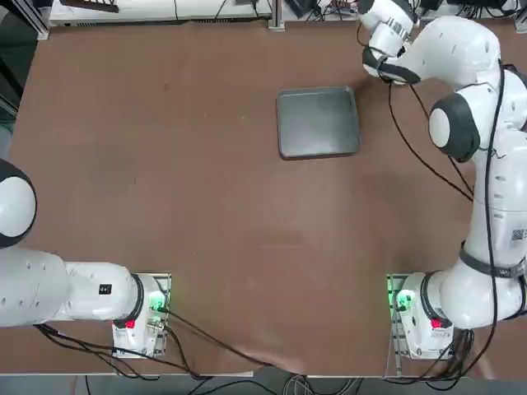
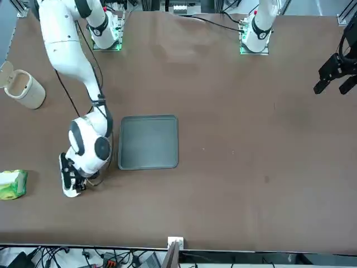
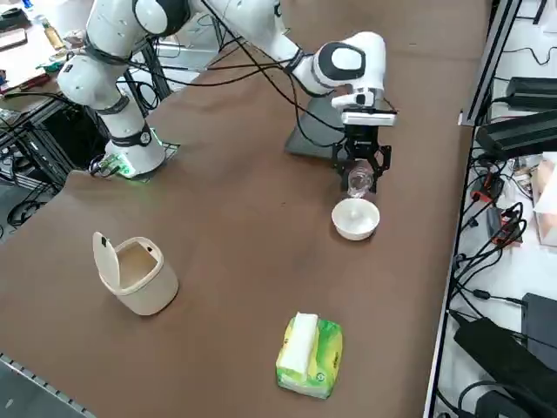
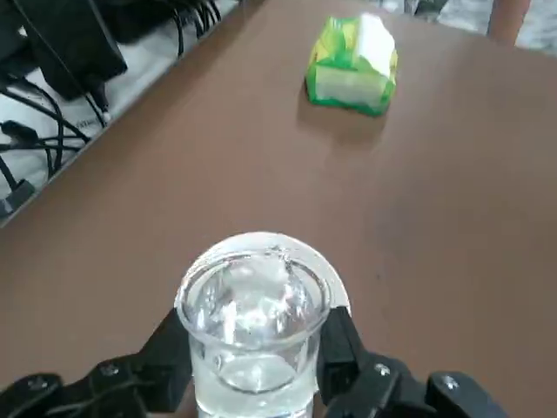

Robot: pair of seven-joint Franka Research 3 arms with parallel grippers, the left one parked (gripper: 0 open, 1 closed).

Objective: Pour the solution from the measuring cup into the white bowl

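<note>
Brown tabletop [image 1: 206,206] fills most of the top view, with the grey tray [image 1: 319,122] lying flat toward the far side. The white right arm [image 1: 486,197] rises from its near right base and reaches to the far right; that view does not show what the right gripper holds. From the front, the right gripper [image 2: 72,176] hangs over the right side of the table, just beside the tray, with a lidded off-white container [image 2: 27,89] at the near right and a green-and-white packet [image 2: 12,184] farther out. Seen from the right side, the gripper has the measuring cup [image 3: 359,181] clasped between its black fingers, to the right of the tray. Beside the cup, slightly farther right, the white bowl [image 3: 355,219] sits on the table with its round mouth facing up; the packet lies well apart, farther right. Through the wrist camera, the two fingers press the clear cup from opposite sides. Clear liquid shows inside it. The cup's wide mouth opens upward toward the lens, and its long axis runs from that rim down to the base; the exact tilt cannot be told. Part of the bowl's pale rim shows behind the glass.
</note>
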